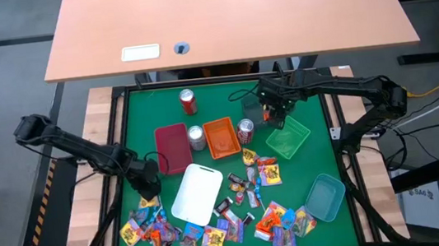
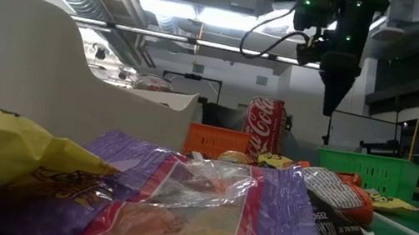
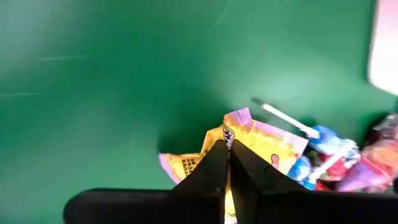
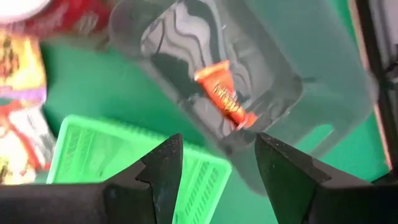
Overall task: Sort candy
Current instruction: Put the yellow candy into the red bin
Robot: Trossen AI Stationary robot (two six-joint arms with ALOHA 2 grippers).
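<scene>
Many wrapped candies (image 1: 215, 227) lie scattered over the near part of the green mat. My left gripper (image 1: 148, 189) is down at the pile's left end, shut on a yellow candy (image 3: 273, 146) with a pink edge. My right gripper (image 1: 279, 119) hangs open at the far right, above a clear tray (image 4: 273, 68) and the light green tray (image 4: 93, 155). It holds nothing. One orange candy (image 4: 225, 99) lies inside the clear tray. In the low view my right gripper (image 2: 335, 99) hangs well above the mat. My left gripper pinches the yellow candy between its two fingertips (image 3: 214, 158), at the wrapper's middle close to its upturned pink end (image 3: 237, 118). The fingers come steeply from above. The wrapper spreads out to both sides of the fingertips and looks to lie on the mat.
Maroon (image 1: 172, 147), orange (image 1: 221, 137), white (image 1: 197, 193) and teal (image 1: 325, 196) trays stand on the mat. A red can (image 1: 188, 102) stands at the far side, and a silver can (image 1: 196, 136) and another red can (image 1: 245, 130) stand by the orange tray. Bare mat lies at the far left.
</scene>
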